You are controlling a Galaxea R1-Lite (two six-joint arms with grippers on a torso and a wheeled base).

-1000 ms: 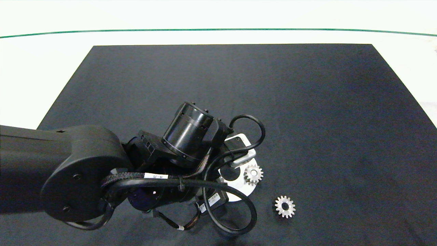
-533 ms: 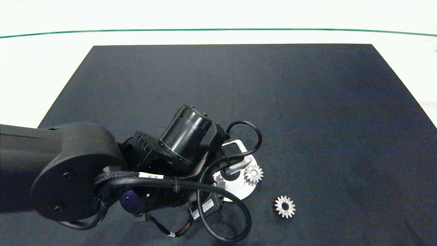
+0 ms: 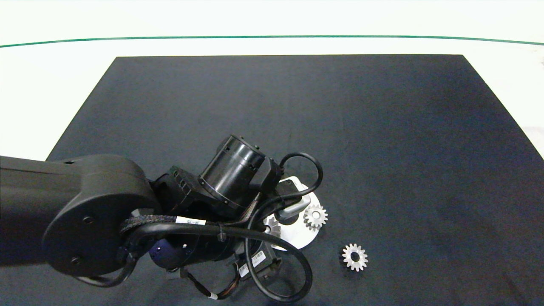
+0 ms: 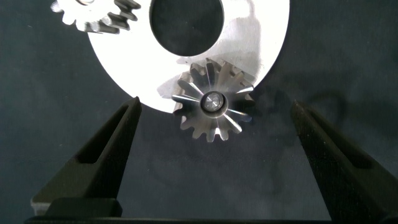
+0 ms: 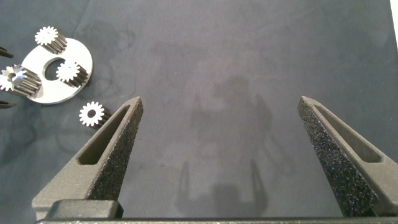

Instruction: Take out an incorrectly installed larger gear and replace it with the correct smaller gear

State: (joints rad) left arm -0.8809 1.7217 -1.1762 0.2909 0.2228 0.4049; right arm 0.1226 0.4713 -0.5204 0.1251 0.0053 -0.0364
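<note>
The larger gear (image 4: pixel 213 102), thick with sharp starburst teeth, sits on a pin at the rim of a white round plate (image 4: pixel 261 37). My left gripper (image 4: pixel 216 104) hangs open right above it, one finger on each side and neither touching. In the head view the left arm (image 3: pixel 229 170) covers most of the plate (image 3: pixel 297 236), and only an edge of the larger gear (image 3: pixel 273 227) shows. The smaller gear (image 3: pixel 355 257), thick with a wide hole, lies loose on the mat to the plate's right. My right gripper (image 5: pixel 219 102) stands open over bare mat, far from the plate.
A second gear (image 3: pixel 315 216) sits on the plate's right side. The right wrist view shows three gears on the plate (image 5: pixel 46 90) and the loose smaller gear (image 5: pixel 92 114) beside it. A black mat (image 3: pixel 382 127) covers the table.
The left arm has shifted a little left and toward the table's front edge, uncovering the larger gear's edge on the plate. The gears have not moved.
</note>
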